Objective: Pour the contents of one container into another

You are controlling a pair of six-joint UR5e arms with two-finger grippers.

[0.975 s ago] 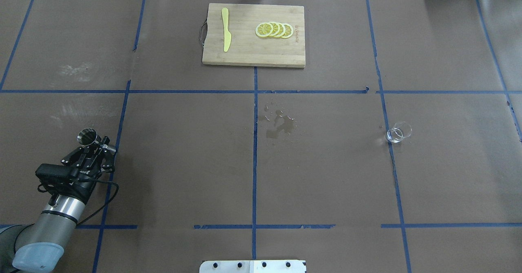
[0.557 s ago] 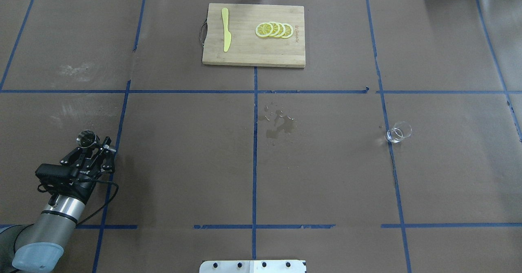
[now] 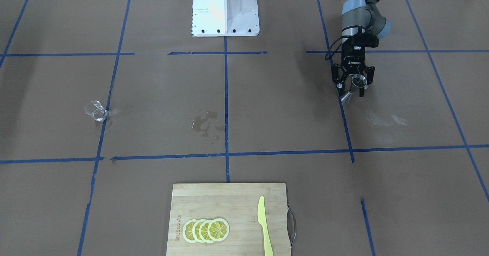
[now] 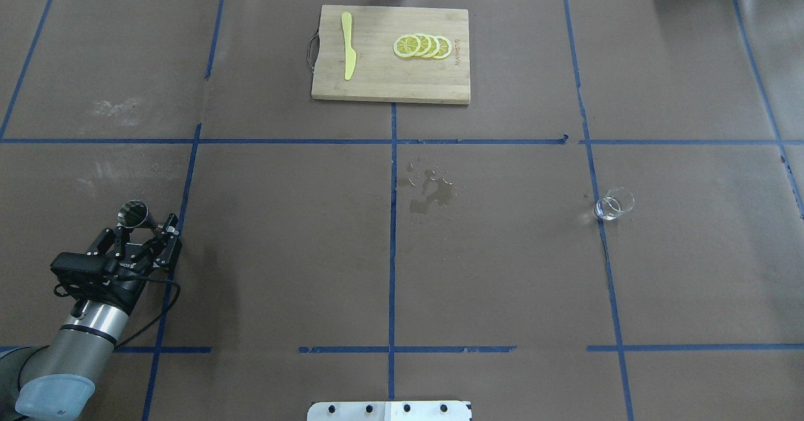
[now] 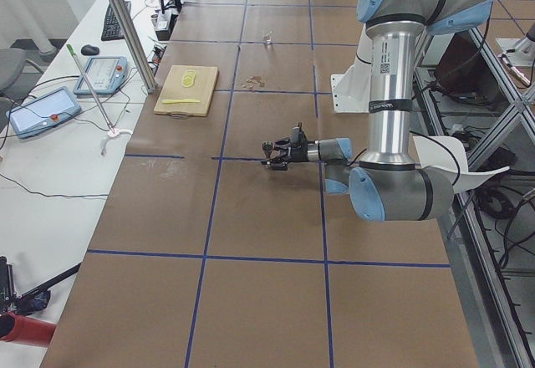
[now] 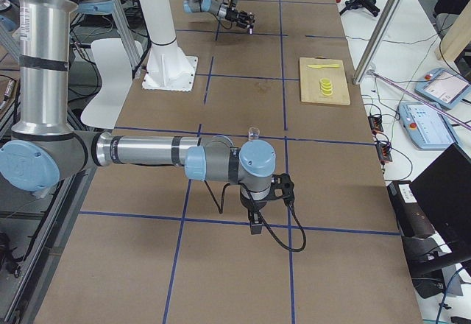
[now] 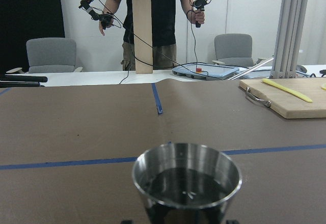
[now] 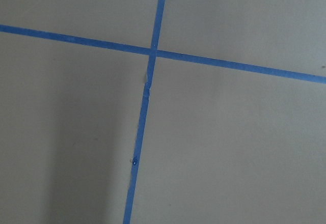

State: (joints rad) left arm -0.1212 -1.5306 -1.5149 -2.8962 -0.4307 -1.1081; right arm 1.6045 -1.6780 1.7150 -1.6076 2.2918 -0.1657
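The silver hourglass jigger (image 4: 133, 214) stands at the table's left, with liquid showing inside it in the left wrist view (image 7: 186, 183). My left gripper (image 4: 143, 226) lies low and level behind it, open, its fingers (image 3: 339, 85) spread to either side of the jigger (image 3: 358, 81) without touching it. The clear glass cup (image 4: 614, 204) stands alone far off on the right half, small in the front view (image 3: 95, 110). My right gripper (image 6: 255, 224) points down at bare table near the front edge; I cannot tell whether it is open or shut.
A wooden cutting board (image 4: 377, 85) at the far middle carries lemon slices (image 4: 422, 46) and a yellow knife (image 4: 347, 45). A wet spill (image 4: 430, 193) marks the table's centre. Blue tape lines cross the brown cover.
The left gripper's fingers have spread and it has drawn back slightly toward the robot. The jigger has settled and stays in place. The glass cup has not moved.
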